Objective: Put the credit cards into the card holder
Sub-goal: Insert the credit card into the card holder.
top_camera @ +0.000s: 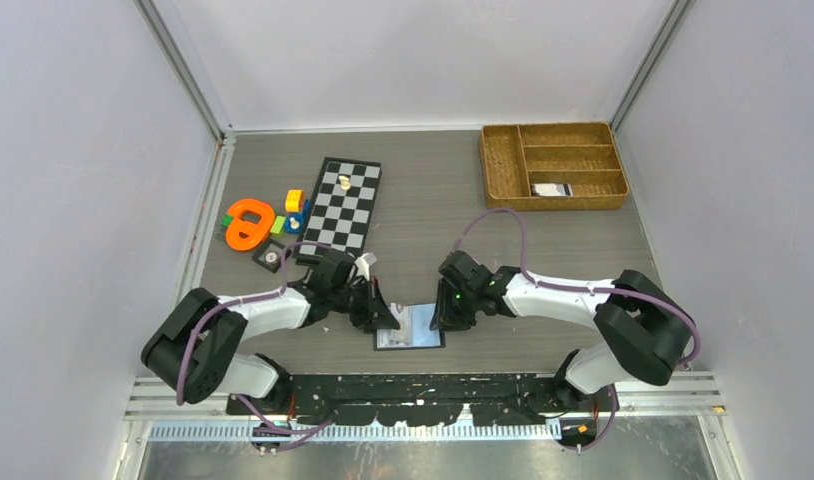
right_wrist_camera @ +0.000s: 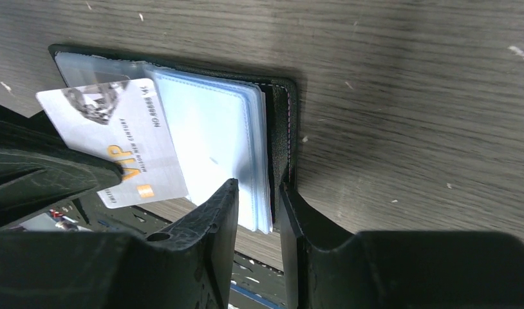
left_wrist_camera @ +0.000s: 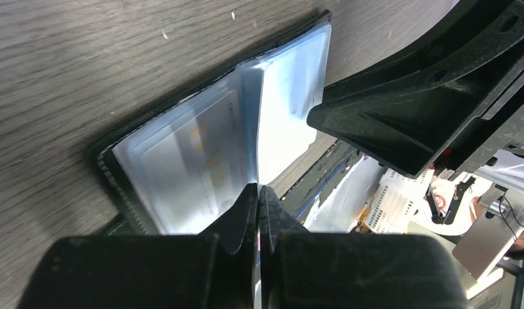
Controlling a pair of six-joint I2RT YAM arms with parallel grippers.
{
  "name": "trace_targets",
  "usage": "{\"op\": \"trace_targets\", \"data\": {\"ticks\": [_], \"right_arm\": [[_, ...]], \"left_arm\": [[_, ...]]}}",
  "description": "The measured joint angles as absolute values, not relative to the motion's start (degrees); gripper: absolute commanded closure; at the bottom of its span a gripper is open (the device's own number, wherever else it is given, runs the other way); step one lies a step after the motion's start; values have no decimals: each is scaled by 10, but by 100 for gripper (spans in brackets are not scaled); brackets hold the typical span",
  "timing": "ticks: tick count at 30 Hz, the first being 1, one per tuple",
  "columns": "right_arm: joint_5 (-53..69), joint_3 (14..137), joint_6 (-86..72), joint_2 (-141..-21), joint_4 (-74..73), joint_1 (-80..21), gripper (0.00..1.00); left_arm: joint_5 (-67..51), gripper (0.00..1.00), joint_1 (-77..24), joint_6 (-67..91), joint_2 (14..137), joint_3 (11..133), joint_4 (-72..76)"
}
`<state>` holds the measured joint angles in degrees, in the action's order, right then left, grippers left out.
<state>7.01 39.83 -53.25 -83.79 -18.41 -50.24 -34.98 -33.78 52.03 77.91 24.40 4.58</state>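
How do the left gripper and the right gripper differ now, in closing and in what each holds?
The left gripper is shut, pinching a credit card; the right gripper stands wider, its fingers on both sides of the right edge of the card holder. The left gripper has its card over the open sleeves; the right gripper is closing on the holder lying on the table. Both work at the same open card holder.

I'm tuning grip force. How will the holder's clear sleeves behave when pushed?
Probably floppy: the sleeves bow and fan apart from the spine. Likely slippery, as their plastic looks glossy. The holder seems light and might slide unless the right gripper pins it.
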Motion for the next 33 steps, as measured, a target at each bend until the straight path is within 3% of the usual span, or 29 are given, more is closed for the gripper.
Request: {"op": "trace_targets", "data": {"ticks": [33], "right_arm": [[95, 341, -550, -814, -92, -499, 80]], "left_arm": [[-324, 100, -367, 553, 807, 221, 119]]}}
